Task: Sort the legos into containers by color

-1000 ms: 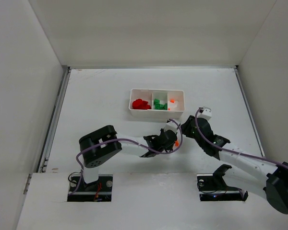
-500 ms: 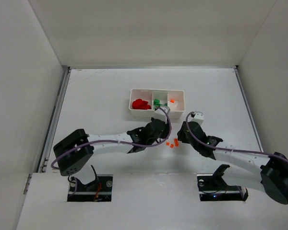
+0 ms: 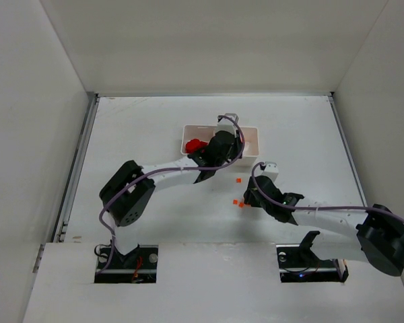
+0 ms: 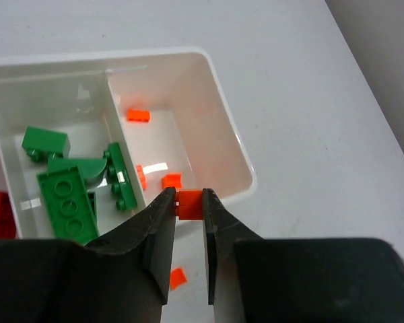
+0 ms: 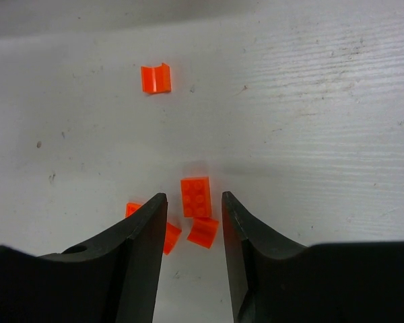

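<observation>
Orange brick (image 4: 190, 205): pinched by left pincer (image 4: 188, 198) at 3 o'clock compartment of white tray (image 4: 225, 145). Right pincer (image 5: 194, 202): held spread over orange pieces (image 5: 196, 196) on counter (image 5: 310, 101).

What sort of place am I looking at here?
Probably a robot lab's test cell: a bare white table boxed in by plain white walls, a left arm and right arm bolted at its near edge, plus a divided tray and toy bricks.
</observation>
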Tool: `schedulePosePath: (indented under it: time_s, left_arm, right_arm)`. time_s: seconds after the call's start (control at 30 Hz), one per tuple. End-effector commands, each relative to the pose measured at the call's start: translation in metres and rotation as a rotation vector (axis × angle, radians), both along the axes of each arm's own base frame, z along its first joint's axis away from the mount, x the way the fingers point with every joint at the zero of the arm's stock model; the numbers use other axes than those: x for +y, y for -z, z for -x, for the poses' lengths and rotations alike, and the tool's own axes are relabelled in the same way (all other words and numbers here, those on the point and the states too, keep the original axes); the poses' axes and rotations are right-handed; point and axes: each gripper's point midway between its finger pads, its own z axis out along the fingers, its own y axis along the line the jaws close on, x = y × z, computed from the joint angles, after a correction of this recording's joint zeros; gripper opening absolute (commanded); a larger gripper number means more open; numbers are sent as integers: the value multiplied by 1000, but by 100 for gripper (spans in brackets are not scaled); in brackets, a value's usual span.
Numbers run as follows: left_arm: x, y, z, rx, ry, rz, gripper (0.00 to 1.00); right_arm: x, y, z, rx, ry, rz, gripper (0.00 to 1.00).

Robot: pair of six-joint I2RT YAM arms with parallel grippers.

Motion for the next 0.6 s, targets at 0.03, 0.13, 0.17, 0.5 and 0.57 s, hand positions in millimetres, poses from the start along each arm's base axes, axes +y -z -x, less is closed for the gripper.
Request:
schedulePosePath:
  time_s: [0.03, 0.13, 0.17, 0.5, 0.57]
  left_arm:
    - [-23, -7, -27, 4, 30, 45, 13]
    - [-27, 4, -43, 20, 18, 35, 20]
    - [-28, 4, -46, 22, 16, 36, 24]
    - [-1, -31, -33, -16, 4, 96, 39]
    - [10, -35, -23, -12, -2, 112, 38]
  right_arm:
    - [9, -9, -9, -26, 13, -16, 44]
    - [12, -7, -11, -21, 8, -8, 44]
    - [12, -6, -11, -18, 9, -4, 44]
    - [15, 2, -13, 2, 5, 27, 33]
    - [16, 2, -13, 4, 4, 32, 28]
